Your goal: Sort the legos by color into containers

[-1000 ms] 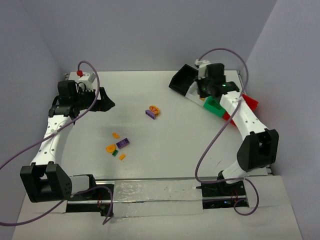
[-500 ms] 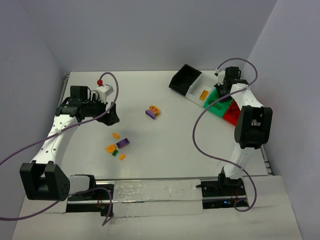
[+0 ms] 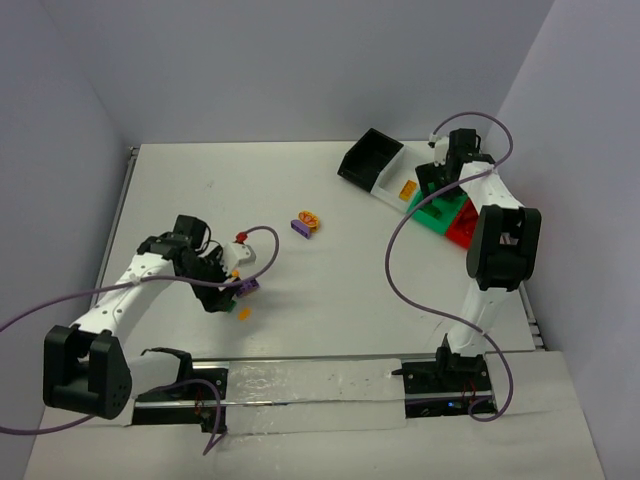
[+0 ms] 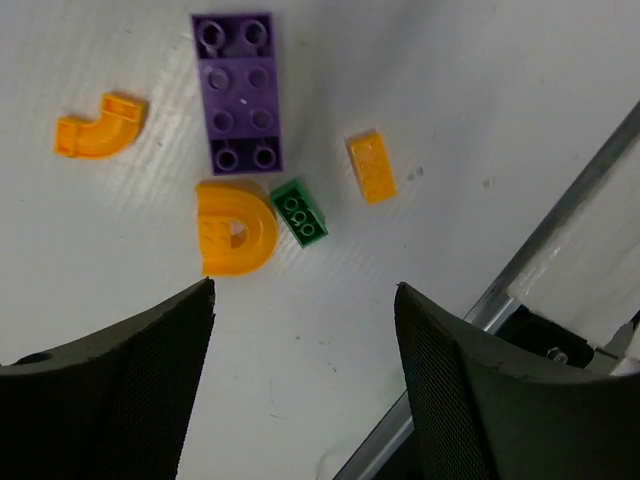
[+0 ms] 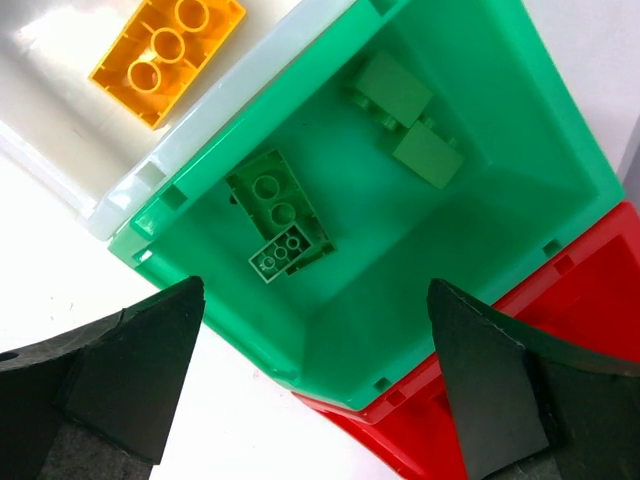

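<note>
The left jaws stand spread and empty, low over a cluster of plastic pieces at the near-left of the white desk (image 3: 330, 290). The cluster holds a flat purple eight-stud plate (image 4: 238, 92), an orange quarter-curve piece (image 4: 98, 126), an orange arch-shaped piece (image 4: 236, 228), a small green brick (image 4: 300, 212) and a small orange brick (image 4: 371, 167).

The green brick and the arch lie closest to the gap, so one of them is probably the next pick. They touch, and the purple plate's corner is just beside them. A straight descent could trap two pieces at once. A cleaner grasp turns the wrist so that one finger lands on the green brick's free side and the other slips along the seam. The orange brick, which lies apart, would be easier.

The right jaws are also spread and empty, above the green plastic bin (image 5: 420, 260). That bin already holds green bricks. Next to it, the white bin (image 5: 60, 40) holds an orange eight-stud brick (image 5: 167, 57).
</note>
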{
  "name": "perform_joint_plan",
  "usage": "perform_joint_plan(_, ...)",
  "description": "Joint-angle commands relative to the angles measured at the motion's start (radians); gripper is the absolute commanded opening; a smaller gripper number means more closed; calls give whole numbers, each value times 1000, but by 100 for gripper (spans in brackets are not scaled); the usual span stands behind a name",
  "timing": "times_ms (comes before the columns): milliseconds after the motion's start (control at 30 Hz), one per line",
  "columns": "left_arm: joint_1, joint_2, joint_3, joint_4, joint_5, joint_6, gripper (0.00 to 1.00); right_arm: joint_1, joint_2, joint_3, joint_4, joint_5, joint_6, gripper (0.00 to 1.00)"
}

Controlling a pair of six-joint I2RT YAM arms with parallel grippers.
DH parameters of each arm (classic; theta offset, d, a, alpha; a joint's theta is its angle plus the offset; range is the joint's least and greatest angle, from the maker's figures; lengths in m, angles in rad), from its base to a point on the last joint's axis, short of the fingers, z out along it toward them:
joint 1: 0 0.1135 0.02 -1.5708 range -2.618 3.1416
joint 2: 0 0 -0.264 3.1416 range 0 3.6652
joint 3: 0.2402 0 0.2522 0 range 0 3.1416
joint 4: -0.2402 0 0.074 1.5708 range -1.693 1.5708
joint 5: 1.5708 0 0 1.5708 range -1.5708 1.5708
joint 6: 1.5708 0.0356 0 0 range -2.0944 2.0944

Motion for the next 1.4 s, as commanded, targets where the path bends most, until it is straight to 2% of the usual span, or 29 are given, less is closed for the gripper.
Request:
perform_joint_plan(0, -31, -19, -45, 16, -60, 103, 73, -1, -93, 44, -27, -30, 22, 100)
perform_joint_plan(67, -44, 6, -58, 30, -79, 69, 59, 4, -118, 50, -47, -46, 30, 100)
perform_joint_plan(200, -62, 57, -64, 14, -98, 27, 43, 15, -160, 55, -61, -68, 43, 100)
perform_joint_plan(467, -108, 117, -77, 43, -141, -58, 46, 27, -171, 85, -90, -97, 65, 100)
perform_joint_plan(700, -157, 201, -75, 114, -204, -140, 59, 35, -187, 88, -96, -102, 72, 100)
perform_joint_plan(967, -188, 268, -38, 149, -205, -191, 56, 37, -193, 95, -101, -101, 72, 100)
perform_joint_plan(1100, -201, 295, -22, 189, -230, -220, 52, 37, -197, 91, -99, -103, 70, 100)
perform_joint_plan(1367, -238, 314, -28, 253, -280, -253, 49, 37, -200, 84, -98, -100, 68, 100)
